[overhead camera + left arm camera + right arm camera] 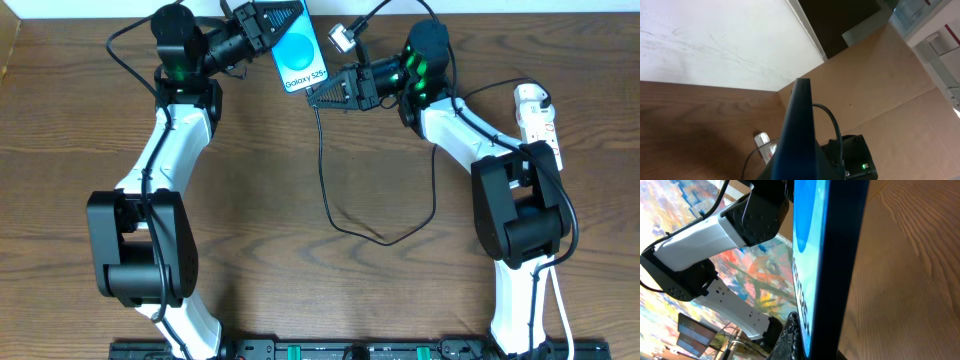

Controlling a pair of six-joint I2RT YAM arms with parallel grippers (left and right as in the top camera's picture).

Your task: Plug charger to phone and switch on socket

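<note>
The phone (301,54), with a blue screen and a white "Galaxy S25+" band, is held above the far middle of the table. My left gripper (276,27) is shut on its upper end. The left wrist view shows the phone edge-on (798,131). My right gripper (324,95) is at the phone's lower end, shut on the tip of the charger; the connector itself is hidden. The thin black charger cable (327,190) hangs from there and loops across the table. In the right wrist view the phone (839,255) fills the space by my finger (794,336). The white socket (537,118) lies at the far right.
The left wrist view shows the socket (765,144) on the wood beyond the phone and the right wrist's black housing (852,159). A white wall (890,85) stands behind the table. The socket's white cord (556,300) runs down beside the right arm base.
</note>
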